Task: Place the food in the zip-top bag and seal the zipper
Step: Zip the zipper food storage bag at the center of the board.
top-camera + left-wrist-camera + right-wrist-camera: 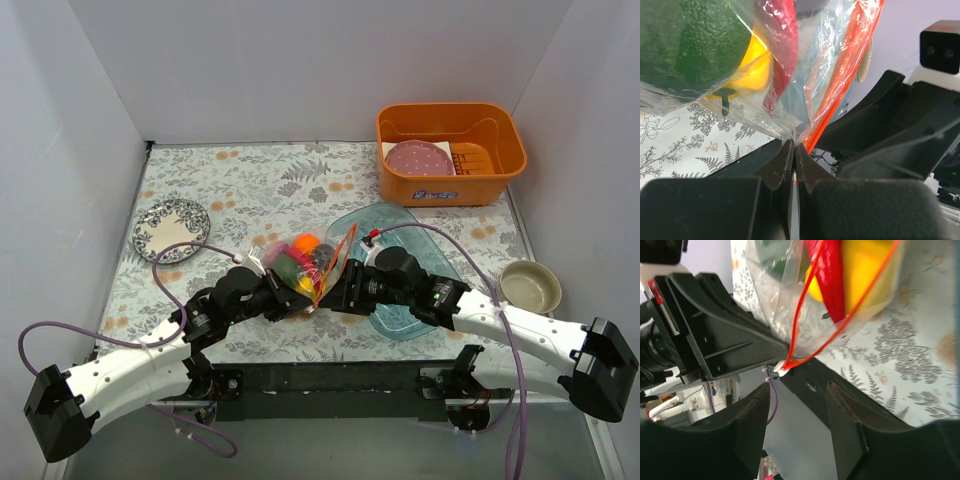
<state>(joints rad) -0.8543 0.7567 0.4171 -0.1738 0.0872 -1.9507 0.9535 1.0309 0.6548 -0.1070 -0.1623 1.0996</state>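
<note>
Clear plastic zip-top bag (300,262), food (303,243) loaded, centre frame. My left hand (794,150) is pinched shut on its corner. My right hand (799,390) stands open, empty, below the gaping zipper (801,300). I judge I should pinch it squarely, then slide.

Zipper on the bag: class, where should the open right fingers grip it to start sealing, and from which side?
Grip the zipper at its near end, where both strips meet beside the left fingers' pinch. Come from the right, one finger on each face: it stands on edge, but gapes farther along.
</note>
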